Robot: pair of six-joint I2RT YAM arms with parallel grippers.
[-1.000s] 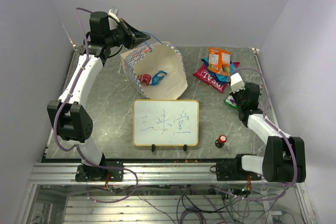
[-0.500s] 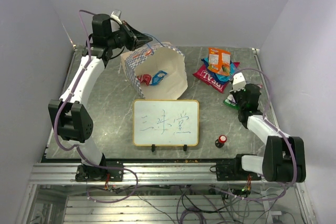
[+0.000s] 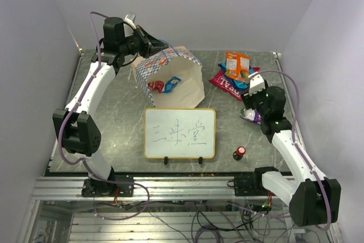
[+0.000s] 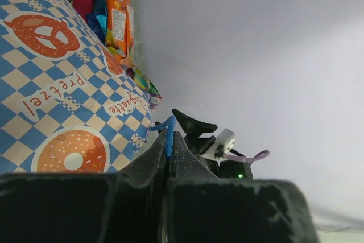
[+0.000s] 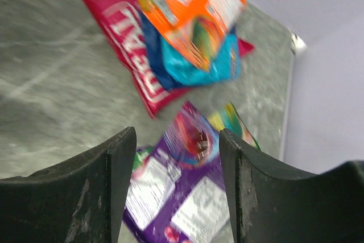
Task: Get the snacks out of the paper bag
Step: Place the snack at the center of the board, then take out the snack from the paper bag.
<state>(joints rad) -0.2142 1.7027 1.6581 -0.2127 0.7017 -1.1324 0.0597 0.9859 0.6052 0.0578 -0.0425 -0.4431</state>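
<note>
The paper bag [image 3: 177,81] lies tilted with its mouth toward the camera; its checkered side fills the left of the left wrist view [image 4: 51,83]. My left gripper [image 3: 152,42] is shut on the bag's blue cord handle [image 4: 169,134] at the back rim. Inside the bag lie a red packet [image 3: 154,86] and a blue packet [image 3: 173,82]. Orange [image 3: 237,64], blue [image 3: 239,78] and red [image 3: 226,87] snacks are piled on the table at the right. My right gripper [image 3: 252,105] hangs open just above a purple packet [image 5: 182,197], beside a green one [image 5: 236,120].
A framed whiteboard [image 3: 180,133] stands in front of the bag. A small red-capped black knob [image 3: 240,152] sits near the front right. Walls close in the table at the back and on both sides.
My right gripper has opened, let go of the purple packet and risen above it. My left gripper has shifted slightly right, still holding the cord.
</note>
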